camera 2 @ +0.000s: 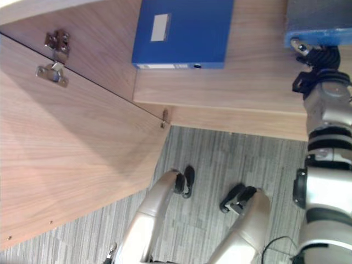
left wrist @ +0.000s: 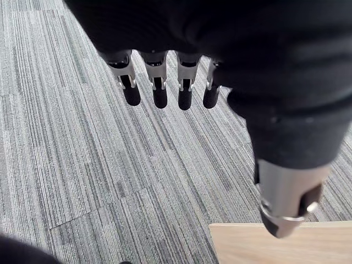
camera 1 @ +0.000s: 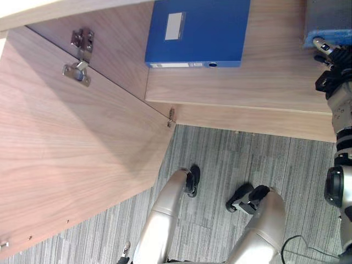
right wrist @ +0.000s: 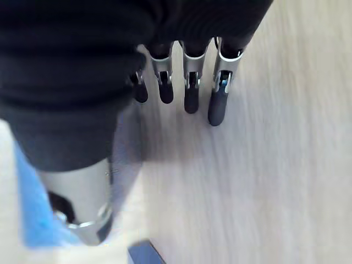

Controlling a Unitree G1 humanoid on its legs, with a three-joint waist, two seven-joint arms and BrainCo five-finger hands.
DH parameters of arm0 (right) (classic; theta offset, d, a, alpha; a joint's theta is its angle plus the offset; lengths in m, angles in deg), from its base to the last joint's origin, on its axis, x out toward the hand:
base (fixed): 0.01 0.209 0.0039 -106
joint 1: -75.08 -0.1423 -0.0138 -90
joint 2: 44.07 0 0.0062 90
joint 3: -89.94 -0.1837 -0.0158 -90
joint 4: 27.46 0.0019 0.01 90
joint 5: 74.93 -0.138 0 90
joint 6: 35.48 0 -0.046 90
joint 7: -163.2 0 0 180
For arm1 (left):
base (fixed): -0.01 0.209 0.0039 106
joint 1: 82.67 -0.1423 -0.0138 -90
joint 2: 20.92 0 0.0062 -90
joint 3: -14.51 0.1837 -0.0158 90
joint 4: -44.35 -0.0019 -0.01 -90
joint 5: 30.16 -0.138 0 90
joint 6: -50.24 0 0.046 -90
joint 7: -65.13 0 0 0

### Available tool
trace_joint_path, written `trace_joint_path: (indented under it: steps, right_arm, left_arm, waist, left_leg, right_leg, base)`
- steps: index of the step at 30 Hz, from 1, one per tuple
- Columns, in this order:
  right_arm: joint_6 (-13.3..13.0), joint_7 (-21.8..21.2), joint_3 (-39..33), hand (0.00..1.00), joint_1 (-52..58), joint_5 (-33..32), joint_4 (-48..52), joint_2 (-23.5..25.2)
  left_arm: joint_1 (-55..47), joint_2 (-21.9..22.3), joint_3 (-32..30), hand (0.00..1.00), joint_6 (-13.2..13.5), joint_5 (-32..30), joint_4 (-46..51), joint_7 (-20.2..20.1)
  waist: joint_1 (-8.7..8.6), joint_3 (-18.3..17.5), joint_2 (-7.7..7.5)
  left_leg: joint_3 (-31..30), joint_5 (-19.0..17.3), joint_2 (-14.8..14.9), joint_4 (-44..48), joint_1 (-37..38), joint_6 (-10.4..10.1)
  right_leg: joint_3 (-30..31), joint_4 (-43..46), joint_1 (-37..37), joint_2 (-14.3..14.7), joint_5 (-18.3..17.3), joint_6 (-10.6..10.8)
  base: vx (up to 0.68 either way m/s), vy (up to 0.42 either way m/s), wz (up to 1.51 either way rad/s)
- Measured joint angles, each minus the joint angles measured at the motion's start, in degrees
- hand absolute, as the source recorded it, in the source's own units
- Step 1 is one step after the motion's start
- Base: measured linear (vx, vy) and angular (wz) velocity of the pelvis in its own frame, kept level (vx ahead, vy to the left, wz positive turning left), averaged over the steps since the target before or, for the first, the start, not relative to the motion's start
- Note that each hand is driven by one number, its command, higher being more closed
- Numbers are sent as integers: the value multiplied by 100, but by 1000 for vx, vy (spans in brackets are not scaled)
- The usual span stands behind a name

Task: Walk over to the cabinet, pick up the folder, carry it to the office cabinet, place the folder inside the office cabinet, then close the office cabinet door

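A grey carpet floor [camera 1: 231, 165] of striped rectangular tiles, seen from above, runs up to a light wood-grain office cabinet [camera 1: 275, 82]. The cabinet's wide wooden door [camera 1: 66, 165] stands swung open on the left, inner face showing, with a soft shadow across the panel. A silver metal hinge [camera 1: 77, 70] joins the door to the cabinet's side wall higher up. A second small hinge [camera 1: 171, 116] sits low, close to the floor. The pale base board [camera 1: 247, 118] meets the carpet in a straight line.
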Motion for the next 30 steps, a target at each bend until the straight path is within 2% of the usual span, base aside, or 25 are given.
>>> trace_joint_path:
  steps: [1,3,6,9,13,16,20,21,26,28,30]
  right_arm:
    - [-3,-195,166,0,-40,343,18,-39]
    - [-46,-374,397,0,-27,585,77,-90]
    - [-191,-780,687,0,177,612,444,-74]
    - [-304,-1025,1348,0,472,920,834,110]
    - [-332,-1397,2295,0,821,1495,1269,466]
    - [-344,-1675,2466,0,1002,1589,1282,552]
    - [-417,-1789,2738,0,1087,1821,1141,696]
    - [-428,-1817,2920,0,1122,2054,1109,812]
    - [-435,-2035,3781,0,1298,4040,1075,1649]
    - [-371,-2379,4209,0,1435,4453,965,1927]
    - [-237,-2511,4466,0,1882,4644,718,2348]
  left_arm:
    - [0,-6,-18,0,-9,-13,-2,-64]
    - [0,-25,-18,0,-11,-29,1,-128]
    - [3,-57,-18,0,-57,-111,5,-230]
    - [4,-154,3,0,-67,-121,14,-327]
    - [6,-347,36,0,-77,-129,213,-398]
    - [7,-357,28,0,-65,-130,385,-497]
    - [7,-362,16,0,-65,-150,380,-548]
    - [7,-364,-1,0,-66,-169,364,-555]
    - [51,-588,-63,0,-122,-267,348,-563]
    - [194,-630,-142,0,-129,-269,346,-560]
    - [308,-631,-172,0,-125,-268,354,-556]
  waist:
    - [-19,9,-15]
    - [-28,16,-26]
    - [-41,19,-35]
    - [-63,13,-125]
    - [-68,-105,-393]
    - [-64,-220,-411]
    - [-56,-271,-431]
    - [-54,-317,-440]
    - [-61,-520,-671]
    - [-23,-528,-688]
    - [19,-526,-691]
  left_leg:
    - [-1,17,3,-32,6,-2]
    - [-3,31,31,-58,6,-10]
    - [-32,44,167,-124,16,-31]
    - [-30,89,300,-317,238,-60]
    - [-26,168,491,-664,531,-152]
    - [-69,188,505,-736,632,-145]
    - [-48,194,585,-803,796,-124]
    - [-43,192,660,-843,850,-117]
    - [111,173,886,-989,1201,-79]
    - [134,167,961,-965,1217,-76]
    - [141,151,1038,-928,1224,-80]
  right_leg:
    - [-7,-14,2,7,6,-5]
    - [-24,-44,2,35,20,-11]
    - [-132,-213,60,202,109,-57]
    - [-194,-461,273,383,201,-63]
    - [-324,-875,546,635,342,-99]
    - [-429,-977,715,650,352,-96]
    - [-507,-1159,931,718,442,-116]
    - [-548,-1290,1023,801,506,-110]
    - [-533,-1603,1323,1039,640,-130]
    - [-523,-1623,1332,1113,665,-155]
    - [-523,-1646,1348,1193,681,-173]
  base:
    - [14,-62,1]
    - [17,-62,-5]
    - [35,-52,-19]
    - [59,-54,-26]
    - [71,-53,-23]
    - [71,-20,2]
    - [61,25,-8]
    - [49,44,-23]
    - [38,33,-26]
    - [3,5,-19]
    - [-10,-4,-18]
